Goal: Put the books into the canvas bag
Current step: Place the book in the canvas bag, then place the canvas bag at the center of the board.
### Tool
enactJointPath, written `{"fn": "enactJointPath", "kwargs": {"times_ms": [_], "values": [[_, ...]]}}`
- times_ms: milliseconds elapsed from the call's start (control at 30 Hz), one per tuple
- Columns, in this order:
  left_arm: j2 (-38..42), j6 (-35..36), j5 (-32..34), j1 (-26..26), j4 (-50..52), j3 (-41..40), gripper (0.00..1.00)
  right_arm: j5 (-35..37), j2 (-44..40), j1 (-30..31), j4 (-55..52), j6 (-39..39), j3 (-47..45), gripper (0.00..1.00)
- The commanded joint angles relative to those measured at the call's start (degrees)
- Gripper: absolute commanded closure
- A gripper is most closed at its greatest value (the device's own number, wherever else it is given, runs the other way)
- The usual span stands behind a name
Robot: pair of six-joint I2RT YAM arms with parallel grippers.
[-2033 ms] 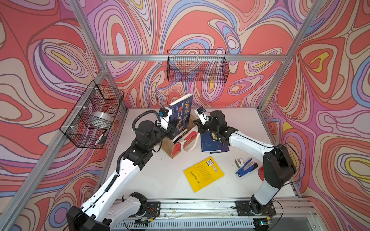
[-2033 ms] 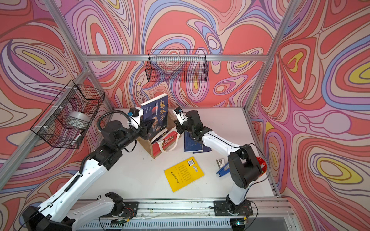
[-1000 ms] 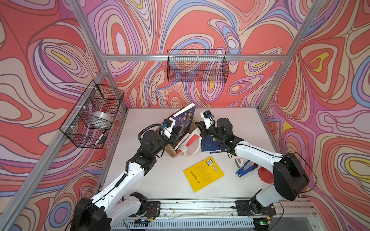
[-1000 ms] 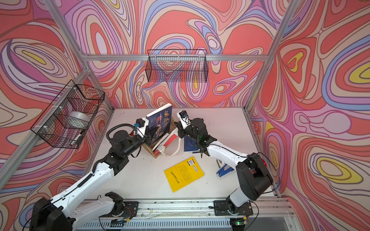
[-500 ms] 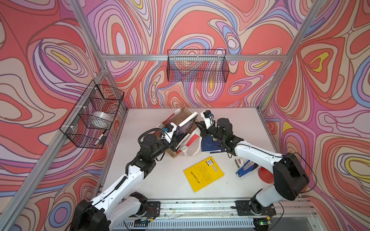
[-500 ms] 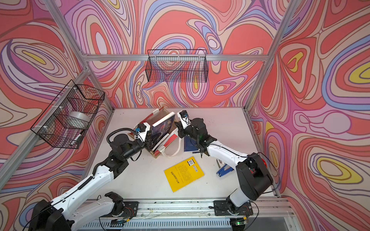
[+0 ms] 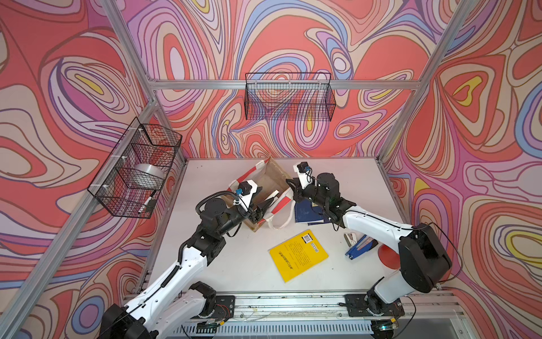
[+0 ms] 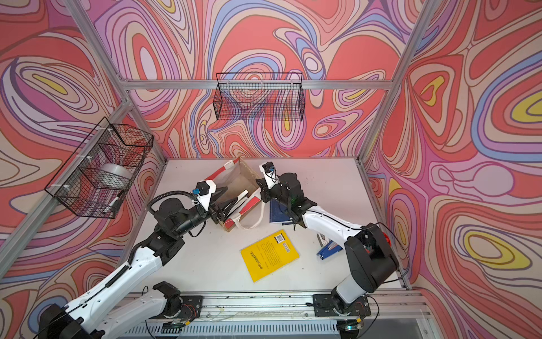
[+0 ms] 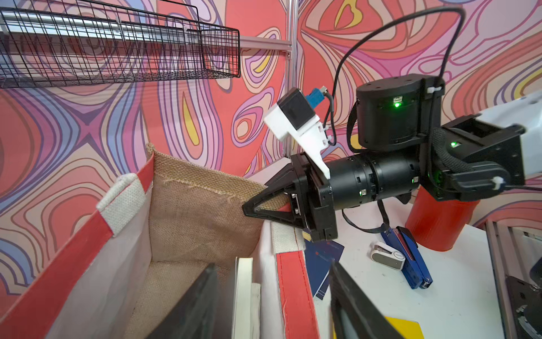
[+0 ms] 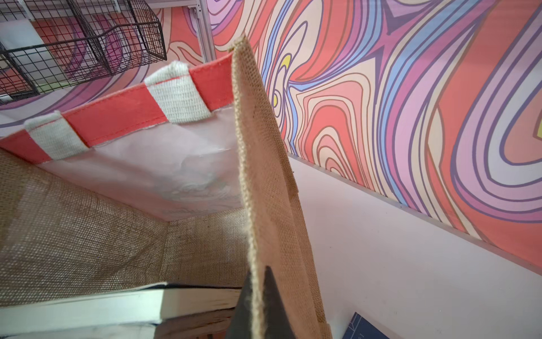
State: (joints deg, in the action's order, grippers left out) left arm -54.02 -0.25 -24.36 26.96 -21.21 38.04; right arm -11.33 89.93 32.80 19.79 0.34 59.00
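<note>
The right gripper (image 9: 258, 207) is pinched tight on the jute end wall of the canvas bag (image 7: 271, 179), holding the rim up; in the right wrist view the fabric edge runs straight between its two dark fingers (image 10: 275, 305). The left gripper (image 7: 264, 205) hangs over the bag's mouth with its jaws spread and nothing between them; in the left wrist view one finger (image 9: 190, 305) sits inside the bag beside the books there and the other lies outside the red-trimmed rim.

Two books stand on edge inside the bag (image 9: 245, 293), white page edges showing against the near wall. The bag stands at the back middle of the white table (image 7: 240, 264), between the two arms.

Outside it, dark navy books (image 7: 308, 212) lie flat just beside the bag under the right arm; two seem stacked, though the count is hard to read. One bright yellow book (image 7: 297, 255) lies alone nearer the front. One blue stapler (image 7: 359, 242) lies beside a red cup (image 9: 440, 223). Two black wire baskets hang on the walls: one at the back (image 7: 289, 98), one at the side (image 7: 137, 173).

A second ago the left gripper still clamped a portrait-cover book upright above the bag; that book is now down inside and the jaws have parted.
</note>
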Motion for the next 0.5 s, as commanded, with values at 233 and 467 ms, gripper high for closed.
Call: {"fn": "enactJointPath", "kwargs": {"times_ms": [233, 467], "values": [[4.4, -2.4, 7.0, 0.1, 10.2, 7.5, 0.00, 6.4, 0.8, 0.3, -3.4, 4.2, 7.4, 1.00], [7.7, -3.1, 11.1, 0.1, 16.9, 11.2, 0.00, 11.8, 4.5, 0.2, -12.3, 8.2, 14.2, 1.00]]}}
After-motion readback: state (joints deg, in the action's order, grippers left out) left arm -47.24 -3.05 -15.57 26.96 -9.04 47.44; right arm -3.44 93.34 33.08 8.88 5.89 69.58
